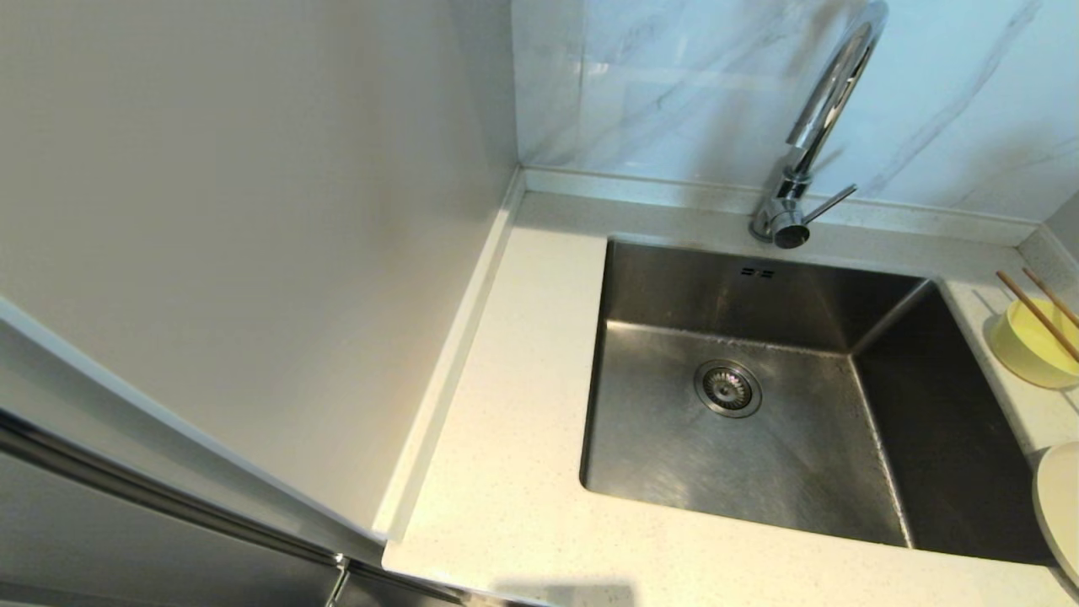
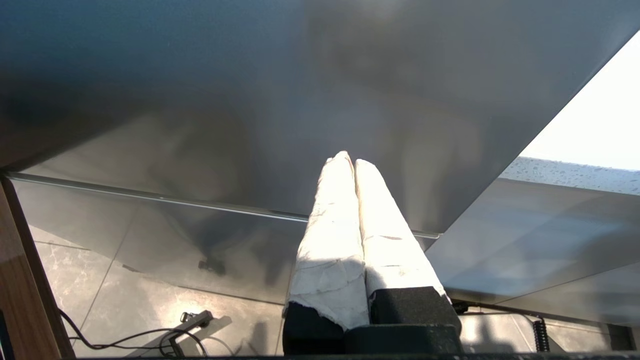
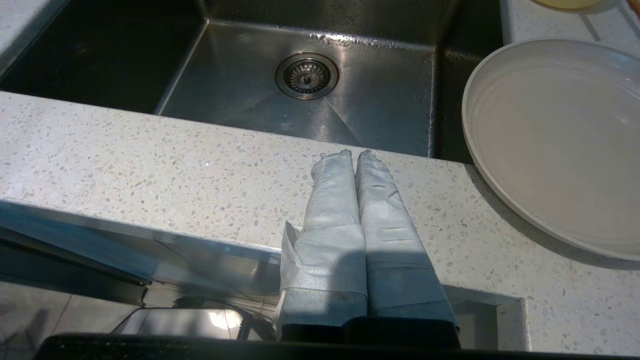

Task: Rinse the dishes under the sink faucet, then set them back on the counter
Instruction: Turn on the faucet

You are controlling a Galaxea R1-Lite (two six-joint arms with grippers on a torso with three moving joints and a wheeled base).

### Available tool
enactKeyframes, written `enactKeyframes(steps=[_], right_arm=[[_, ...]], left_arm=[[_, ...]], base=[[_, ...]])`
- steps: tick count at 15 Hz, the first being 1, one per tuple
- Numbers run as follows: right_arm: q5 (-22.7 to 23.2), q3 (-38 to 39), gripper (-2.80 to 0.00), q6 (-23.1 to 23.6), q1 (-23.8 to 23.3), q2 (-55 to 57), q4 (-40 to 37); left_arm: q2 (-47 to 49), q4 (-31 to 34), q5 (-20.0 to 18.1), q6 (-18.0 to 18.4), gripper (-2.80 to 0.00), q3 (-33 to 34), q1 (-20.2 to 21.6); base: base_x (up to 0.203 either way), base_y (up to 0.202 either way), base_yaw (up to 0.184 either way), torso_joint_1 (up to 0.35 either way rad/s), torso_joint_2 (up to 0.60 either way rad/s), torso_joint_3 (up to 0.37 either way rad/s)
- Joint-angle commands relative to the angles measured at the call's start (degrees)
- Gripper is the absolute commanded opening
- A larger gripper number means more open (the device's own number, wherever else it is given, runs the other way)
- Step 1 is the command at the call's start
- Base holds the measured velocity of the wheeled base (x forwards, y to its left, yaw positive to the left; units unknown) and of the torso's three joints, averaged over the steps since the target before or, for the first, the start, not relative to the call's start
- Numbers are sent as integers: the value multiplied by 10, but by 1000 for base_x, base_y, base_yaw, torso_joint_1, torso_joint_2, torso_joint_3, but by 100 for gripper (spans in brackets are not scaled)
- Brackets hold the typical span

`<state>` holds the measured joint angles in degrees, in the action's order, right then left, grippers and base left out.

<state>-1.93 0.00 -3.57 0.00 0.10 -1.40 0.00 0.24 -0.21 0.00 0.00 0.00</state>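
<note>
The steel sink [image 1: 759, 438] is set in the speckled counter [image 1: 506, 438], with the chrome sink faucet [image 1: 822, 110] behind it. To the sink's right stand a pastel-yellow bowl [image 1: 1024, 350] with two brown chopsticks [image 1: 1037, 314] laid across it, and a pale cream plate [image 1: 1060, 506] nearer the front. In the right wrist view my right gripper [image 3: 354, 154] is shut and empty over the counter's front strip [image 3: 150, 165], left of the plate [image 3: 555, 140], facing the sink [image 3: 300, 110]. My left gripper [image 2: 348, 161] is shut and empty, low beside a grey cabinet panel [image 2: 250, 100]. Neither gripper shows in the head view.
A marble wall [image 1: 674, 84] rises behind the counter's raised rim, and a plain pale wall [image 1: 253, 211] closes off the left. The drain strainer [image 1: 727, 388] sits mid-basin. Cables [image 2: 140, 337] lie on the tiled floor below the left gripper.
</note>
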Motion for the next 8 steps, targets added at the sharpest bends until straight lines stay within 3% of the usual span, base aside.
enactKeyframes(steps=[1,8], right_arm=[[0,5,-280,0,0,1,0],[0,5,-280,0,0,1,0]], left_arm=[[0,0,0,0,-280,0,0],[0,0,0,0,-280,0,0]], base=[[0,0,0,0,0,0],[0,0,0,0,0,0]])
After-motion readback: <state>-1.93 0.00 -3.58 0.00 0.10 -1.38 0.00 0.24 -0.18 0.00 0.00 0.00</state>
